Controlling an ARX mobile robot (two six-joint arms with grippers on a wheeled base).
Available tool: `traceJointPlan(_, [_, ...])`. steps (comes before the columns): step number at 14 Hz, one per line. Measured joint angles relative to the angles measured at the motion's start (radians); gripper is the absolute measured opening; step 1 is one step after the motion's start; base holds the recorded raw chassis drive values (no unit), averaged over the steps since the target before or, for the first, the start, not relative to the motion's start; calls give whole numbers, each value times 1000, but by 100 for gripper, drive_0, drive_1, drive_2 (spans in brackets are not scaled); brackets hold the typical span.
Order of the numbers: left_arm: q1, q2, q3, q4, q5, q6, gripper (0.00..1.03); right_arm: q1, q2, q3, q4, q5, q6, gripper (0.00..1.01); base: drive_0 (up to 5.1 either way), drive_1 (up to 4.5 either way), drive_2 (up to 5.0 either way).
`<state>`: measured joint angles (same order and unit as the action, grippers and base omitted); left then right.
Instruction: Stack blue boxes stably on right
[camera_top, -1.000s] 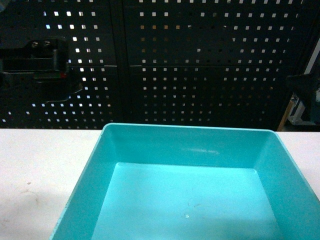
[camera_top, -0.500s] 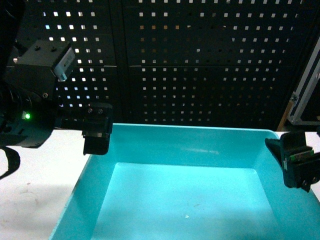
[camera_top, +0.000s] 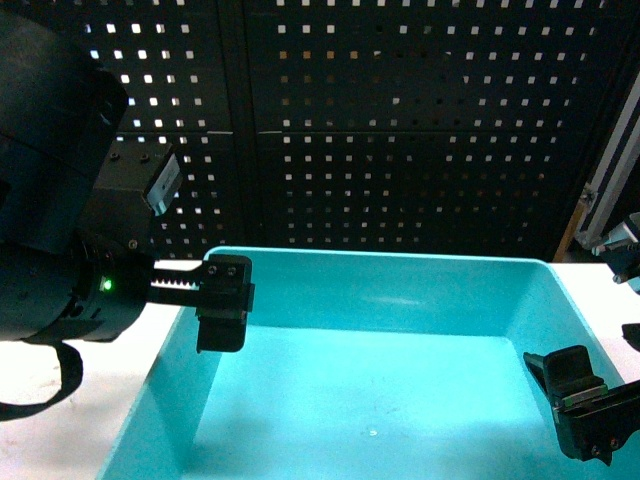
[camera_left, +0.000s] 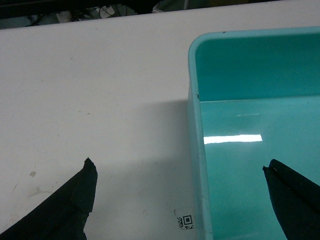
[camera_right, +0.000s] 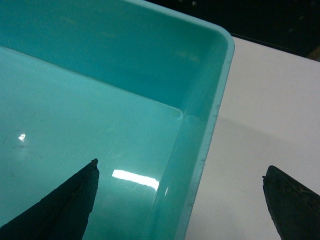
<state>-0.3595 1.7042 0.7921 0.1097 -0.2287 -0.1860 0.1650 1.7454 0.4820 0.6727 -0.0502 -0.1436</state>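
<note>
Turquoise and empty, the box (camera_top: 370, 380) sits on the white table (camera_left: 90, 75) with our two grippers straddling its side walls: the left gripper (camera_left: 180, 200) has one finger (camera_left: 65, 210) outside on the table side and the other inside over the floor, the left rim (camera_left: 197, 165) running between them, and the right gripper (camera_right: 180, 200) brackets the right rim (camera_right: 210, 125) the same way. Both pairs of fingers are spread wide and grip nothing yet. We judge this the pre-grasp step; next we need to lower, pinch both walls evenly, and lift level toward the right.
</note>
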Motion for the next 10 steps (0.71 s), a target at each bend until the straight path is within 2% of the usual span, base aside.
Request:
traceJointPlan(1, [0,11,0,-4,-4,-20,98,1,10,0,6,2,-3,98,0,0,0])
traceJointPlan(7, [0,26,-8,5,-13,-44,98,5,39,-4,10,6,-5,98,0,0,0])
traceJointPlan(10, [-4,34,-13,2,-19,-60,98,6,60,-23,33,21,-5,67,0,0,0])
